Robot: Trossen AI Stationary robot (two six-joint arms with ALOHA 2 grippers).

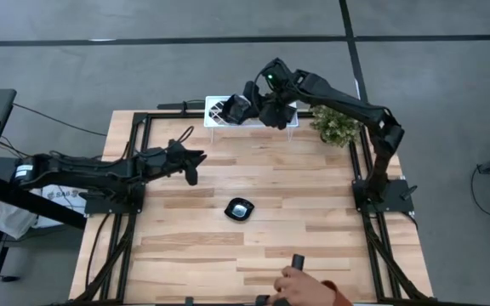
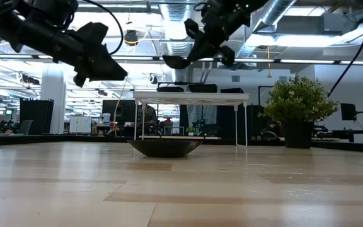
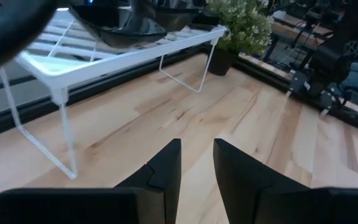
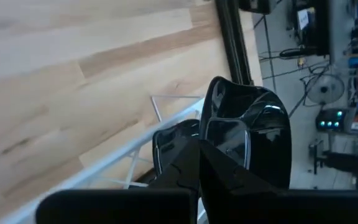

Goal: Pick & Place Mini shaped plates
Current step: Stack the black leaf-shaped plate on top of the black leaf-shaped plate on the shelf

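The table (image 1: 313, 212) was pale wood in planks, smooth with a soft sheen, its grain and darker streaks plain in the low view. Its frame (image 1: 136, 161) looked like matt black metal. The rack (image 3: 104, 53) was thin white wire, coated and smooth. The plate (image 4: 253, 134) in the right gripper (image 4: 197, 149) was glossy black, mirroring lights; the plate on the table (image 1: 240, 209) was as glossy, with a bright glint in its middle. The grippers' fingers (image 3: 166, 168) looked like matt black plastic. The plant (image 1: 337, 125) had dull green leaves. The floor (image 1: 100, 51) was flat grey and matt.
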